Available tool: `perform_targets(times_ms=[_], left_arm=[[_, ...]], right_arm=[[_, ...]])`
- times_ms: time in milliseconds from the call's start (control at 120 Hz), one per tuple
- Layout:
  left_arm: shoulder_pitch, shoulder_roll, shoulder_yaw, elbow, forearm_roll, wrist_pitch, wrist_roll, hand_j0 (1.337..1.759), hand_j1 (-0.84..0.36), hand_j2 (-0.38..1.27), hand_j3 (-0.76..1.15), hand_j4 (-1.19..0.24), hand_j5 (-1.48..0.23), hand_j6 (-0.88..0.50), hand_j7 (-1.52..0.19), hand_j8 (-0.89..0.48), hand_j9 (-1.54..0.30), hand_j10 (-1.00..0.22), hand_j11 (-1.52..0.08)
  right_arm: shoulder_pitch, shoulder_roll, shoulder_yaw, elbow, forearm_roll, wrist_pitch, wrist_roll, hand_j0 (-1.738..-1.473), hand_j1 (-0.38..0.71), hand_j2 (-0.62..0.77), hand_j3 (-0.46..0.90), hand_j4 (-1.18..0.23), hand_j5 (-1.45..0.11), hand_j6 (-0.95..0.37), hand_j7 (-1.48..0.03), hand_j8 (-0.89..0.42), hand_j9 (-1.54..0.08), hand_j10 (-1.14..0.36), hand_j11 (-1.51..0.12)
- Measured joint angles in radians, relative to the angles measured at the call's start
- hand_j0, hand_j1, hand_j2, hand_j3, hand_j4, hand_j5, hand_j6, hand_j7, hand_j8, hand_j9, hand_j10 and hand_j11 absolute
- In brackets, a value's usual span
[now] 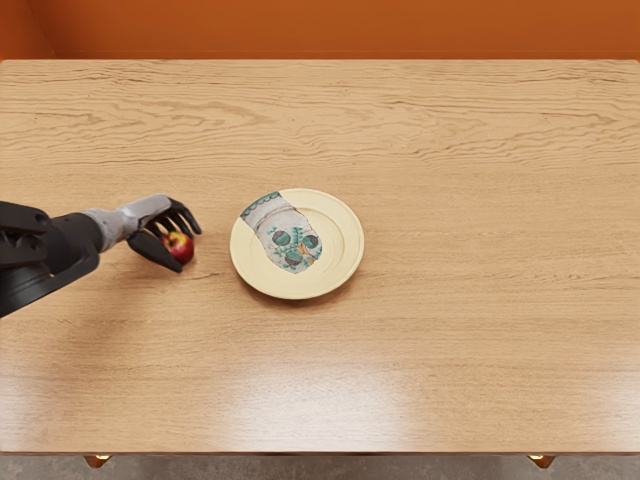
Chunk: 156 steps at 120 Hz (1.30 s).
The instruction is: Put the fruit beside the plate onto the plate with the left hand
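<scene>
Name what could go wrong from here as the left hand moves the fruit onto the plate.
1. The fruit is small and round, and the left hand grips it only near the fingertips; it might slip and roll across the table.
2. The plate has a rim facing the hand; a low carry could knock and shift it.
3. Released off centre, the fruit may roll back off.

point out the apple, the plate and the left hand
apple (pixel 179 245), head view, on its red skin between the fingers
plate (pixel 341 243), head view, on the bare cream surface right of the pattern
left hand (pixel 150 218), head view, on the back of the hand
</scene>
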Motion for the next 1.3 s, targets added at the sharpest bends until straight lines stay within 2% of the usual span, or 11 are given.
perform_targets(times_ms=[242,317,517,725,858,867,950,1175,1300], left_arm=[[-0.006,0.008,0.0,0.015,-0.002,-0.004,-0.001,1.657,-0.29,0.29,0.0,-0.6,-0.81,-0.49,-0.8,-0.46,-0.79,-0.61,-0.79],[-0.012,0.005,-0.002,0.016,-0.002,-0.01,-0.001,1.657,-0.29,0.27,0.0,-0.6,-0.81,-0.48,-0.81,-0.45,-0.8,-0.61,-0.79],[-0.093,-0.007,-0.007,0.013,-0.014,-0.068,-0.001,1.657,-0.3,0.31,0.0,-0.6,-0.81,-0.49,-0.81,-0.45,-0.79,-0.61,-0.79],[-0.183,-0.133,-0.011,0.012,-0.057,-0.117,0.003,1.658,-0.31,0.32,0.0,-0.6,-0.81,-0.5,-0.8,-0.46,-0.79,-0.6,-0.79],[-0.187,-0.197,-0.031,0.014,-0.072,-0.123,0.029,1.658,-0.32,0.37,0.0,-0.59,-0.8,-0.52,-0.79,-0.47,-0.78,-0.59,-0.78],[-0.187,-0.199,-0.033,0.014,-0.073,-0.123,0.029,1.658,-0.31,0.32,0.0,-0.59,-0.8,-0.52,-0.79,-0.47,-0.78,-0.59,-0.78],[-0.186,-0.209,-0.049,0.016,-0.079,-0.124,0.036,1.658,-0.31,0.26,0.0,-0.58,-0.79,-0.53,-0.78,-0.48,-0.77,-0.59,-0.77],[-0.2,-0.188,-0.091,0.025,-0.106,-0.121,0.04,1.658,0.05,0.1,0.0,-0.26,-0.35,-0.24,-0.35,-0.22,-0.34,-0.26,-0.34],[-0.217,-0.098,-0.101,0.026,-0.108,-0.124,0.038,1.658,0.18,0.06,0.0,-0.15,-0.2,-0.14,-0.2,-0.13,-0.19,-0.15,-0.19]], right_arm=[[0.0,0.0,0.0,0.0,0.0,0.0,0.0,-1.658,-0.35,0.0,0.0,0.0,0.0,0.0,0.0,0.0,0.0,0.0,0.0],[0.0,0.0,0.0,0.0,0.0,0.0,0.0,-1.658,-0.35,0.0,0.0,0.0,0.0,0.0,0.0,0.0,0.0,0.0,0.0],[0.0,0.0,0.0,0.0,0.0,0.0,0.0,-1.658,-0.35,0.0,0.0,0.0,0.0,0.0,0.0,0.0,0.0,0.0,0.0],[0.0,0.0,0.0,0.0,0.0,0.0,0.0,-1.658,-0.35,0.0,0.0,0.0,0.0,0.0,0.0,0.0,0.0,0.0,0.0],[0.0,0.0,0.0,0.0,0.0,0.0,0.0,-1.658,-0.35,0.0,0.0,0.0,0.0,0.0,0.0,0.0,0.0,0.0,0.0],[0.0,0.0,0.0,0.0,0.0,0.0,0.0,-1.658,-0.35,0.0,0.0,0.0,0.0,0.0,0.0,0.0,0.0,0.0,0.0],[0.0,0.0,0.0,0.0,0.0,0.0,0.0,-1.658,-0.35,0.0,0.0,0.0,0.0,0.0,0.0,0.0,0.0,0.0,0.0],[0.0,0.0,0.0,0.0,0.0,0.0,0.0,-1.658,-0.35,0.0,0.0,0.0,0.0,0.0,0.0,0.0,0.0,0.0,0.0],[0.0,0.0,0.0,0.0,0.0,0.0,0.0,-1.658,-0.35,0.0,0.0,0.0,0.0,0.0,0.0,0.0,0.0,0.0,0.0]])
